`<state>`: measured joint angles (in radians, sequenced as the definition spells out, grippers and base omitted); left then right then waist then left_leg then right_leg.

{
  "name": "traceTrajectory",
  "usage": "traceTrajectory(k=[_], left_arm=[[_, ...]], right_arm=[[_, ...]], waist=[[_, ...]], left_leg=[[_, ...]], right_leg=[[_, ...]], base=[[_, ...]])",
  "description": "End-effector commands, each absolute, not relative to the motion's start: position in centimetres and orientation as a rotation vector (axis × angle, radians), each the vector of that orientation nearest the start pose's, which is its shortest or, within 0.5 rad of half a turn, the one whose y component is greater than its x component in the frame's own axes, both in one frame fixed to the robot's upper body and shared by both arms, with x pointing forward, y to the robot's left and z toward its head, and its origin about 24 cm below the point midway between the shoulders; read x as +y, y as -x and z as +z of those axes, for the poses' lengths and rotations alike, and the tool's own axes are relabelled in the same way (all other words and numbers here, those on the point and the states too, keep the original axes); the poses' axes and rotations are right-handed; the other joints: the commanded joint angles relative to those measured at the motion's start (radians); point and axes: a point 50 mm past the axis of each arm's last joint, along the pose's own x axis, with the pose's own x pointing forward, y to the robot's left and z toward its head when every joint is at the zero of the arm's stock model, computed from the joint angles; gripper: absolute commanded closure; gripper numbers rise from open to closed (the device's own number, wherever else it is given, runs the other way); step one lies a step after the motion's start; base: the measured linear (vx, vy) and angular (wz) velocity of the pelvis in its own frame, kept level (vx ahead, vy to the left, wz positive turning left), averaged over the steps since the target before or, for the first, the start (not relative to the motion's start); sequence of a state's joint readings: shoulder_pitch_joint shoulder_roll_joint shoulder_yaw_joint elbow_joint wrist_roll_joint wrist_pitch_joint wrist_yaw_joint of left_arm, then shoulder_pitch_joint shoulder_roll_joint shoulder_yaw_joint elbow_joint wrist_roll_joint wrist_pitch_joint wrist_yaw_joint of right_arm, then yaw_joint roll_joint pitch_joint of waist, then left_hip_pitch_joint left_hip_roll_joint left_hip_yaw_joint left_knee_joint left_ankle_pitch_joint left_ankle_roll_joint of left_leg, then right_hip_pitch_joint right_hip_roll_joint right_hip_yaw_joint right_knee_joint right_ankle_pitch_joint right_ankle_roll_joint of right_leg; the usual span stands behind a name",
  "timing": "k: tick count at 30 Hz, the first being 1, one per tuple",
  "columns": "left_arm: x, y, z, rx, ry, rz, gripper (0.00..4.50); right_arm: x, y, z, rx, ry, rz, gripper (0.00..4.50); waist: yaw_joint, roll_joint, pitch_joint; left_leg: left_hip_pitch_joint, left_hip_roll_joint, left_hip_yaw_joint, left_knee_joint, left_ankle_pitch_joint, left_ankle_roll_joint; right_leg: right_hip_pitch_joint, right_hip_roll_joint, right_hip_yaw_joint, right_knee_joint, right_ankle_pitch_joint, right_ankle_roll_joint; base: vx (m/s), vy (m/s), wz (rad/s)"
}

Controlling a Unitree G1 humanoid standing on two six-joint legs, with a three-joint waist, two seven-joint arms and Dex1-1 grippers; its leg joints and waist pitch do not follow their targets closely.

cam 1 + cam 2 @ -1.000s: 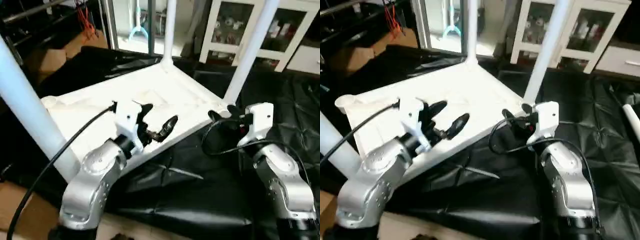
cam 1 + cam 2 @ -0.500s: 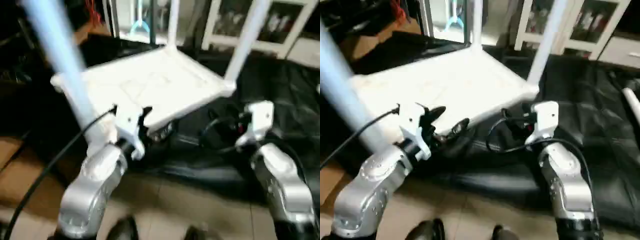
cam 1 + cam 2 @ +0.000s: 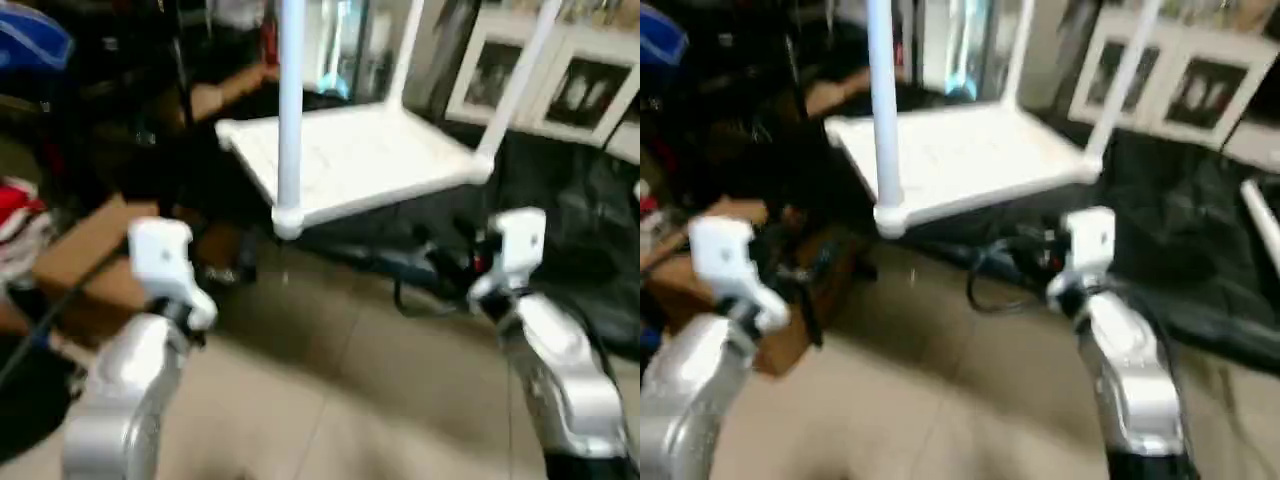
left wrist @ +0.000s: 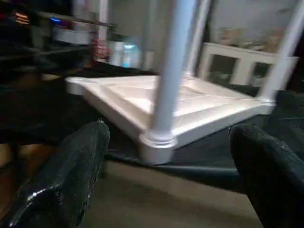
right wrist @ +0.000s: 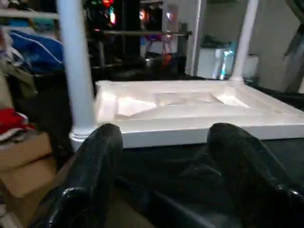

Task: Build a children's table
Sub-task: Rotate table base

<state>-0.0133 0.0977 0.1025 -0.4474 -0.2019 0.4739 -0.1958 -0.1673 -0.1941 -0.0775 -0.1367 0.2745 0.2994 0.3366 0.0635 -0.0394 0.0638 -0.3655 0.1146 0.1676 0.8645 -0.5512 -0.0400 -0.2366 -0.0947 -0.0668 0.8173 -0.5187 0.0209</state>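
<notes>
Low in the frame, the left gripper (image 4: 166, 190) gapes wide and the right gripper (image 5: 166, 180) stands part open, both empty. Beyond them at upper centre lies the upturned tabletop (image 3: 370, 160), legs (image 3: 290, 110) upright; the right gripper looks nearer.

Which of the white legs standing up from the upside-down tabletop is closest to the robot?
The leg at the tabletop's front corner, with its round socket nearest the camera; the others rise farther back.
</notes>
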Motion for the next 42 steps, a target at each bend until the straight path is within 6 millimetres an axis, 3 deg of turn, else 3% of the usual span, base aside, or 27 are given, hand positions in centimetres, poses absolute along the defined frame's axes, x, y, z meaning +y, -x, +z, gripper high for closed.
traceTrajectory(k=[1, 2, 5, 6, 8, 9, 11, 12, 14, 15, 16, 20, 21, 22, 23, 24, 25, 26, 27, 28, 29, 30, 31, 34, 35, 37, 42], left_arm=[[16.6, -24.8, 10.8, -0.010, 0.079, -0.180, 0.06], [16.7, -24.9, 10.8, -0.008, 0.073, -0.171, 0.06], [17.0, -25.0, 11.0, -0.016, 0.067, -0.136, 0.06], [17.0, -25.0, 11.0, -0.018, 0.066, -0.126, 0.06], [17.2, -25.1, 11.0, -0.022, 0.065, -0.097, 0.06], [17.5, -25.2, 10.9, -0.017, 0.071, -0.065, 0.06], [17.5, -25.1, 10.8, -0.016, 0.073, -0.065, 0.06], [17.5, -24.9, 10.7, -0.010, 0.066, -0.067, 0.06], [17.6, -24.9, 10.6, -0.005, 0.062, -0.065, 0.06], [17.8, -24.8, 10.5, -0.002, 0.059, -0.063, 0.06], [18.0, -24.7, 10.5, -0.001, 0.057, -0.062, 0.06], [18.5, -24.9, 10.6, 0.009, 0.042, -0.066, 0.06], [18.7, -25.0, 10.6, 0.009, 0.041, -0.065, 0.06], [18.8, -25.0, 10.7, 0.008, 0.040, -0.064, 0.06], [18.8, -25.1, 10.7, 0.008, 0.040, -0.064, 0.06], [19.1, -25.2, 10.9, -0.009, 0.062, -0.069, 0.06], [19.5, -25.3, 10.8, -0.015, 0.074, -0.073, 0.06], [19.7, -25.3, 10.7, -0.017, 0.080, -0.076, 0.06], [19.9, -25.3, 10.8, -0.020, 0.079, -0.075, 0.06], [20.1, -25.4, 10.9, -0.022, 0.081, -0.072, 0.06], [20.9, -25.4, 11.0, -0.028, 0.102, -0.058, 0.06], [21.2, -25.5, 11.0, -0.027, 0.095, -0.053, 0.06], [21.7, -25.6, 11.0, -0.025, 0.082, -0.046, 0.06], [23.3, -26.7, 10.1, 0.062, -0.020, -0.014, 0.06], [23.0, -27.0, 9.4, 0.127, -0.072, -0.054, 0.06], [22.6, -27.3, 8.2, 0.224, -0.119, -0.107, 0.06], [21.7, -28.0, 6.8, 0.326, -0.186, -0.183, 0.06]], right_arm=[[-16.5, -28.2, 9.7, -0.026, -0.098, 0.364, 1.26], [-16.4, -28.3, 9.8, -0.026, -0.104, 0.368, 1.26], [-16.0, -28.4, 9.6, -0.011, -0.121, 0.387, 1.26], [-16.0, -28.4, 9.6, -0.008, -0.119, 0.392, 1.26], [-15.8, -28.5, 9.5, -0.002, -0.113, 0.406, 1.26], [-15.5, -28.5, 9.2, 0.008, -0.122, 0.430, 1.26], [-15.3, -28.4, 9.2, 0.007, -0.128, 0.440, 1.26], [-15.1, -28.3, 9.1, -0.001, -0.136, 0.453, 1.26], [-15.0, -28.2, 9.1, -0.003, -0.145, 0.461, 1.26], [-14.9, -28.0, 8.9, 0.001, -0.158, 0.458, 1.26], [-14.9, -27.9, 8.8, 0.005, -0.168, 0.456, 1.26], [-15.2, -27.3, 8.3, 0.017, -0.202, 0.437, 1.26], [-15.4, -27.1, 8.2, 0.014, -0.202, 0.429, 1.26], [-15.5, -27.1, 8.2, 0.012, -0.201, 0.425, 1.26], [-15.5, -27.0, 8.2, 0.011, -0.202, 0.423, 1.26], [-16.1, -26.9, 8.3, 0.001, -0.205, 0.398, 1.26], [-16.3, -26.7, 8.2, -0.009, -0.207, 0.385, 1.26], [-16.3, -26.7, 8.2, -0.014, -0.209, 0.379, 1.26], [-16.6, -26.7, 8.5, -0.019, -0.203, 0.373, 1.26], [-16.7, -26.6, 8.6, -0.022, -0.199, 0.371, 1.26], [-16.8, -26.6, 9.0, -0.029, -0.190, 0.364, 1.26], [-16.8, -26.5, 9.0, -0.031, -0.193, 0.367, 1.26], [-16.7, -26.4, 9.1, -0.035, -0.198, 0.373, 1.26], [-16.8, -25.6, 9.0, -0.029, -0.182, 0.422, 1.26], [-17.4, -25.3, 9.3, -0.030, -0.178, 0.435, 1.26], [-18.4, -25.3, 9.5, -0.034, -0.184, 0.424, 1.26], [-19.5, -26.1, 9.9, -0.037, -0.131, 0.387, 1.26]], waist=[[-0.006, -0.014, -0.006], [-0.006, -0.014, -0.006], [-0.010, 0.035, -0.041], [-0.067, 0.062, -0.048], [-0.103, 0.066, -0.071], [-0.105, 0.050, -0.079], [-0.108, 0.046, -0.077], [-0.111, 0.015, -0.066], [-0.088, -0.032, -0.058], [-0.057, -0.042, -0.063], [-0.054, -0.051, -0.070], [0.037, 0.005, -0.040], [0.012, 0.072, -0.052], [-0.005, 0.122, -0.065], [-0.008, 0.091, -0.088], [-0.006, 0.119, -0.083], [-0.040, 0.106, -0.100], [-0.040, 0.106, -0.100], [-0.089, 0.074, -0.097], [-0.083, -0.023, -0.097], [-0.048, -0.068, -0.114], [-0.021, -0.042, -0.099], [-0.018, -0.031, -0.097], [-0.062, 0.046, -0.081], [-0.075, 0.082, -0.070], [-0.081, 0.094, -0.045], [-0.107, 0.064, -0.027]], left_leg=[[-0.057, 0.011, -0.118, 0.045, 0.215, 0.047], [-0.057, 0.011, -0.118, 0.045, 0.215, 0.047], [0.075, 0.028, -0.082, -0.249, 0.369, 0.085], [0.212, 0.100, -0.212, -0.345, 0.199, 0.226], [0.198, 0.168, -0.280, -0.382, -0.033, 0.358], [0.219, 0.181, -0.259, -0.357, -0.008, 0.442], [0.200, 0.161, -0.228, -0.362, 0.080, 0.446], [0.154, 0.103, -0.149, -0.389, 0.152, 0.411], [0.103, -0.010, -0.057, -0.335, 0.036, 0.300], [0.090, -0.052, -0.062, -0.159, 0.077, 0.209], [0.059, -0.047, -0.070, -0.115, 0.112, 0.160], [0.016, -0.028, -0.113, -0.096, 0.195, -0.095], [0.113, 0.024, -0.139, -0.320, 0.268, -0.135], [0.191, 0.073, -0.164, -0.334, 0.188, -0.127], [0.213, 0.206, -0.209, -0.368, 0.214, -0.140], [0.198, 0.121, -0.205, -0.324, 0.577, -0.099], [0.231, 0.068, -0.185, -0.268, 1.165, -0.090], [0.231, 0.068, -0.185, -0.268, 1.165, -0.090], [0.270, -0.041, -0.132, -0.205, 1.750, -0.074], [0.173, -0.132, -0.075, -0.125, 1.329, -0.073], [0.017, -0.109, -0.082, -0.147, 0.914, 0.002], [-0.038, -0.020, -0.134, -0.145, 0.551, 0.047], [-0.023, -0.015, -0.137, -0.162, 0.518, 0.029], [-0.015, -0.037, -0.107, -0.247, 0.540, 0.002], [-0.037, 0.037, -0.113, -0.304, 0.445, 0.035], [0.031, 0.173, -0.126, -0.352, 0.021, 0.170], [0.066, 0.059, -0.034, -0.283, -0.046, 0.031]], right_leg=[[0.090, -0.211, 0.192, -0.362, -0.881, -0.167], [0.090, -0.211, 0.192, -0.362, -0.881, -0.167], [0.110, 0.008, 0.027, -0.330, -0.201, -0.196], [-0.030, 0.095, -0.021, -0.183, -0.034, -0.056], [-0.068, 0.057, -0.004, -0.070, 0.027, 0.017], [-0.165, 0.023, 0.018, -0.038, 0.147, 0.052], [-0.196, 0.018, 0.016, -0.033, 0.223, 0.043], [-0.194, 0.012, 0.015, -0.100, 0.363, -0.023], [-0.080, -0.052, 0.109, -0.266, 0.152, -0.108], [-0.022, -0.152, 0.217, -0.356, -0.300, -0.235], [0.003, -0.162, 0.243, -0.356, -0.377, -0.304], [0.033, -0.010, 0.380, -0.332, 0.051, -0.425], [-0.057, 0.187, 0.261, -0.259, 0.128, -0.115], [-0.173, 0.162, 0.165, -0.166, 0.055, -0.040], [-0.220, 0.079, 0.069, -0.029, 0.039, 0.042], [-0.250, 0.066, 0.013, -0.038, 0.217, 0.054], [-0.286, 0.065, -0.023, -0.050, 0.362, 0.039], [-0.286, 0.065, -0.023, -0.050, 0.362, 0.039], [-0.323, 0.064, -0.026, -0.146, 0.655, -0.070], [-0.177, -0.035, 0.086, -0.240, 1.049, -0.197], [-0.025, -0.073, 0.157, -0.191, 1.351, -0.235], [-0.008, -0.186, 0.224, -0.166, 1.973, -0.366], [-0.032, -0.159, 0.186, -0.170, 2.040, -0.366], [-0.120, -0.006, 0.030, -0.283, 1.211, -0.199], [-0.106, 0.037, -0.006, -0.302, 0.620, -0.073], [-0.130, 0.010, 0.003, -0.302, 0.042, -0.089], [-0.156, -0.037, -0.076, -0.446, -0.529, 0.057]], base=[[0.000, 0.000, 0.00], [0.032, 0.065, 0.04], [0.029, 0.059, 0.24], [0.037, 0.063, 0.42], [0.069, 0.081, -0.01], [0.093, 0.073, -0.14], [0.160, 0.036, 0.02], [0.158, 0.035, 0.02], [0.187, -0.012, -0.02], [0.218, -0.034, 0.03], [0.245, -0.042, 0.15], [0.241, 0.015, -0.22], [0.225, 0.082, -0.36], [0.158, 0.124, -0.41], [0.189, 0.078, -0.32], [0.189, 0.078, -0.32], [0.288, 0.079, -0.08], [0.206, 0.080, 0.04], [0.206, 0.080, 0.04], [0.000, 0.000, 0.00], [-0.029, -0.059, 0.13], [-0.029, -0.059, 0.13], [0.024, -0.094, 0.15], [-0.125, -0.199, -0.18], [-0.143, -0.093, -0.16], [-0.072, -0.047, -0.08], [-0.049, 0.000, 0.21]])
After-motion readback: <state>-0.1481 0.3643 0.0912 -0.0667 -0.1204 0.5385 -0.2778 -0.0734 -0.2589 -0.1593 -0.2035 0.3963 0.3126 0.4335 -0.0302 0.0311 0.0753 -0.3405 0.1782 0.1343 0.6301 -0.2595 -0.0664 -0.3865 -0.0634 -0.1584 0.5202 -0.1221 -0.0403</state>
